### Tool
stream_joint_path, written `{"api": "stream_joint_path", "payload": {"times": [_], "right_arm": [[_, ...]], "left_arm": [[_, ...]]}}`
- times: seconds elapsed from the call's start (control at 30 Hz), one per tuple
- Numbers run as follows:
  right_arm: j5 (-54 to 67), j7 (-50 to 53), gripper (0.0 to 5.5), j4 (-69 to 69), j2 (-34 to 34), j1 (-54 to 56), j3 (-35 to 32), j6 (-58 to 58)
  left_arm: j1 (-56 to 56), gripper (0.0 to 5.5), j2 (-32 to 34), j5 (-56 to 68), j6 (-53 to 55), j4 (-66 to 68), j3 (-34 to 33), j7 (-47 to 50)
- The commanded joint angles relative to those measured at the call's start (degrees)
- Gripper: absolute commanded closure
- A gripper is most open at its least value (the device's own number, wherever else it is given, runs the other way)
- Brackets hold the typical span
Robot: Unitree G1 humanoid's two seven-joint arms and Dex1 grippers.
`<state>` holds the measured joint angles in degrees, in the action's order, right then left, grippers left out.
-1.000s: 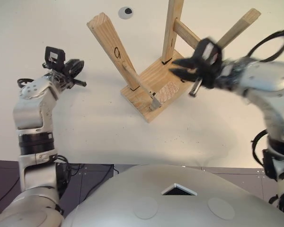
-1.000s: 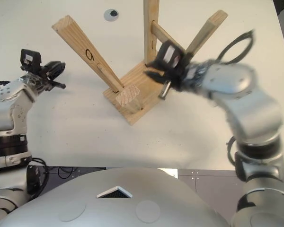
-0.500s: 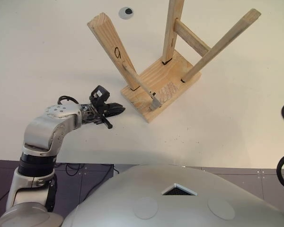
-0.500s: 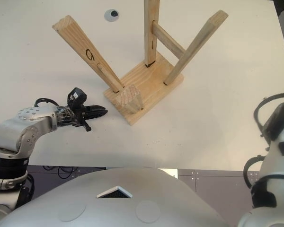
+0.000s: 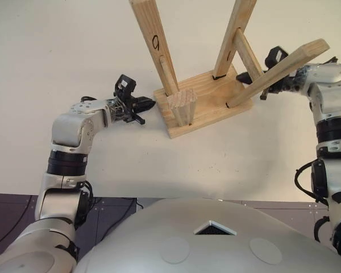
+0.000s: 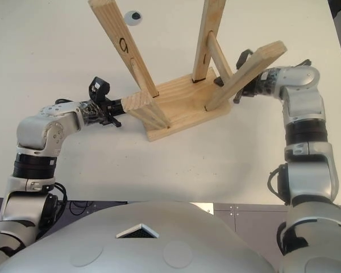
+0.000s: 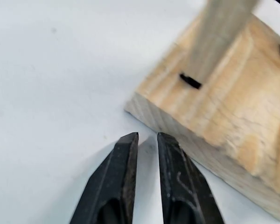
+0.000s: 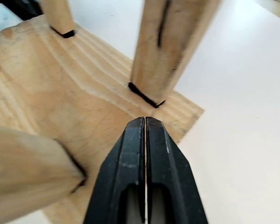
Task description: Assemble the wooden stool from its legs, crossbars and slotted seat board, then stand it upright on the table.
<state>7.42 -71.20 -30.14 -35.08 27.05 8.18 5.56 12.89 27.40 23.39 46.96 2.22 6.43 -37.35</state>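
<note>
The wooden stool lies upside down, its seat board [image 5: 204,105] flat on the white table and its legs pointing up. The marked left leg [image 5: 153,40], middle leg [image 5: 236,34], slanted right leg [image 5: 278,68] and short front leg [image 5: 182,105] stand in their slots. A crossbar [image 5: 247,54] joins two of the legs. My left gripper [image 5: 146,104] is shut but for a thin gap and holds nothing. It lies low on the table at the board's left corner [image 7: 214,121]. My right gripper [image 5: 242,78] is shut and empty, its tips [image 8: 144,120] just over the board beside a leg base [image 8: 172,46].
A small round black-and-white disc [image 6: 133,17] lies on the table behind the stool. Bare white table surrounds the stool on the left, front and right. The table's front edge runs close to my body.
The head view has not shifted. My left gripper moved up to the board's left corner. My right arm, which had swung aside, came back to the stool's right side.
</note>
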Motion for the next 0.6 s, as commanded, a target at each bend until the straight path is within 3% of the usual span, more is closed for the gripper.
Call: {"api": "stream_joint_path", "payload": {"times": [0.03,0.33,0.5,0.6], "right_arm": [[0.5,-1.1,5.48,7.2,-1.8,-4.0,0.9,4.2],[-2.3,5.6,5.48,19.0,-0.1,-10.0,3.8,13.1],[-1.7,11.3,5.48,29.7,0.7,-15.8,6.8,22.2],[-2.4,16.1,5.48,33.9,1.1,-18.3,7.8,28.2]], "left_arm": [[4.7,4.79,-1.2,-3.6,-5.5,9.2,0.1,-0.2],[12.4,4.79,-7.0,-5.9,-14.3,21.3,-1.5,0.5],[11.7,4.79,-4.4,-7.4,-24.4,22.2,-8.8,4.8],[7.0,4.79,-0.3,-7.6,-22.3,16.4,-9.9,3.0]]}}
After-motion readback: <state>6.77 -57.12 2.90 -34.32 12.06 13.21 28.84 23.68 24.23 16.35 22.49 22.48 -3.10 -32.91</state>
